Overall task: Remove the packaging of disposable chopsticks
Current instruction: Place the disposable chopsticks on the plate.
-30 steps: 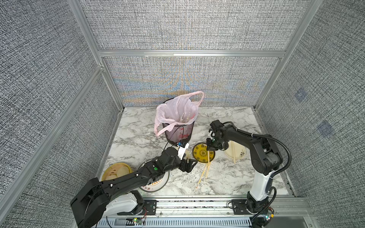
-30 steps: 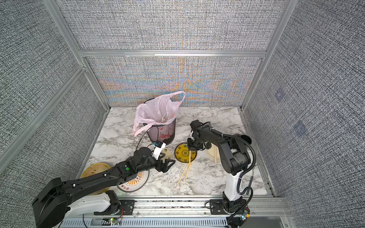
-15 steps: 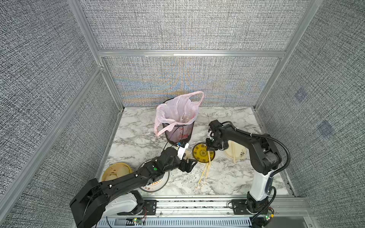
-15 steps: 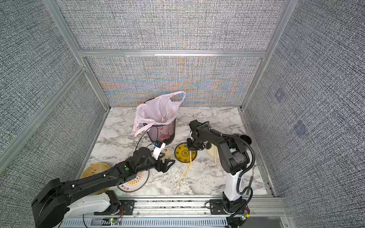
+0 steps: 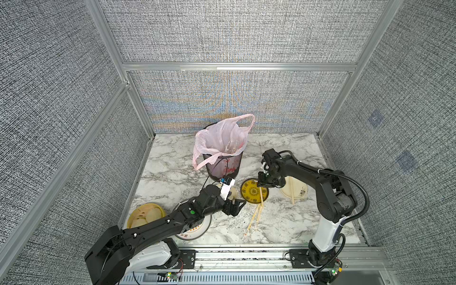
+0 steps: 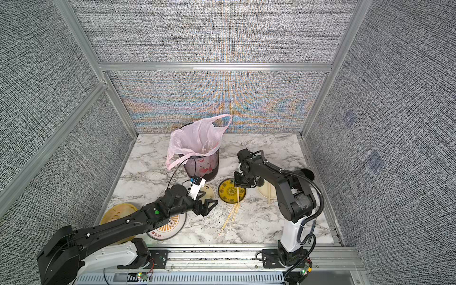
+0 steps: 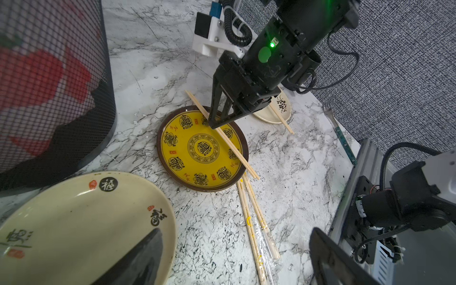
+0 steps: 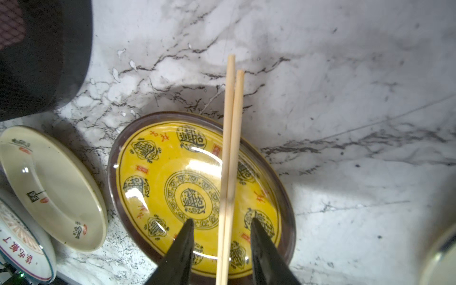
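A bare pair of disposable chopsticks (image 8: pixel 230 148) lies across the yellow plate (image 8: pixel 160 160), both ends overhanging its rim. My right gripper (image 8: pixel 222 223) straddles that pair low over the plate, open, with a gap on each side. In both top views it sits at the plate's far edge (image 5: pixel 262 183) (image 6: pixel 238 183). Two more pairs (image 7: pixel 254 222) lie on the marble in front of the plate, with the clear packaging (image 7: pixel 267 244) around them. My left gripper (image 5: pixel 238 206) hovers open and empty just left of them.
A mesh bin lined with a pink bag (image 5: pixel 223 158) stands behind the plates. A cream plate (image 7: pixel 74 209) lies under my left gripper. Another cream plate (image 5: pixel 299 192) at the right carries a bare pair (image 5: pixel 292 193). A fork (image 7: pixel 333 121) lies by the right wall.
My right gripper's jaws have parted off the bare pair, which now rests on the yellow plate. The left arm has stayed where it was.
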Robot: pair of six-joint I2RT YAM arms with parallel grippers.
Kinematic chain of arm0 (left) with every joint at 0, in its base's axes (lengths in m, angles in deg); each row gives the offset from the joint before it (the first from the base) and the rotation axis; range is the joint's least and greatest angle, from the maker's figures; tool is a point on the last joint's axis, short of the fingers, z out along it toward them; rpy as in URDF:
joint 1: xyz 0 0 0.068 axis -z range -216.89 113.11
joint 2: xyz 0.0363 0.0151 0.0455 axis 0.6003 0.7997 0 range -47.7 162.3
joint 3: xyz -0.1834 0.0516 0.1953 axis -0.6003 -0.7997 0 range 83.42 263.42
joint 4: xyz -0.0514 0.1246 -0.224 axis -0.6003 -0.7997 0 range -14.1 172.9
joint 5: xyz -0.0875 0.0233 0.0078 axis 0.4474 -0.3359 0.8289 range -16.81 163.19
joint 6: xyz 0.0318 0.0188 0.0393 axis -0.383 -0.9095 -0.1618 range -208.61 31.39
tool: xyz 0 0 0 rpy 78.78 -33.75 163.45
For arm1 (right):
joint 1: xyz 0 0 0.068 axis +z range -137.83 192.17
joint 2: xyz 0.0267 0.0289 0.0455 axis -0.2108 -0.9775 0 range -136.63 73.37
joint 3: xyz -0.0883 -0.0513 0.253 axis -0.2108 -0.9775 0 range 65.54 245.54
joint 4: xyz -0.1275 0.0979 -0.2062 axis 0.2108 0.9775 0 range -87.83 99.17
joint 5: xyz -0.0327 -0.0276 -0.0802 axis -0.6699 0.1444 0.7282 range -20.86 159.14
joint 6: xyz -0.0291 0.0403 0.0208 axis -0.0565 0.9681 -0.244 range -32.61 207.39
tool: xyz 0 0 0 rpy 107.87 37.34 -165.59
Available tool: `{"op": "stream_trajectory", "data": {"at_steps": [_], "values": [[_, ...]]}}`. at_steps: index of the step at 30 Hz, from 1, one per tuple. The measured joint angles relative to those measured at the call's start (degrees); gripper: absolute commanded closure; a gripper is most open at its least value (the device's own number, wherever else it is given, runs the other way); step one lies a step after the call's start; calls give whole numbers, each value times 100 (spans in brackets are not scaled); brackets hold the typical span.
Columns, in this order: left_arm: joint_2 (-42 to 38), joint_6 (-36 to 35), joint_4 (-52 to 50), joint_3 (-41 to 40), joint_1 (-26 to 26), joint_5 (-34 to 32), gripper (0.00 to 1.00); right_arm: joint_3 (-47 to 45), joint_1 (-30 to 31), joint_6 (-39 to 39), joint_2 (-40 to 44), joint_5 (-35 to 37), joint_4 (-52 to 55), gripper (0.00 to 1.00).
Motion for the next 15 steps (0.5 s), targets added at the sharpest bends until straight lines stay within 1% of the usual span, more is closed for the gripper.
{"op": "stream_trajectory", "data": {"at_steps": [3,4,5,6,7,10,13,15], "values": [[-138,-17,-63,-33,0,-50,7,-105,24,2,249,28,-20,52],[-190,-20,-79,-50,0,-96,7,-155,39,4,350,42,-37,44],[-256,-26,-101,-70,0,-127,6,-243,68,33,525,74,-44,33],[-308,-31,-120,-83,0,-133,5,-317,87,63,675,90,-57,13],[-382,-28,-125,-109,0,-142,4,-444,127,85,909,129,-109,1],[-638,-26,-175,-225,0,-170,0,-863,382,162,1768,433,-195,1],[-975,50,-197,-396,0,-199,0,-1283,815,304,2629,866,-201,1],[-1215,125,-192,-546,-2,-105,0,-1685,1178,409,3200,1222,-229,1]]}}
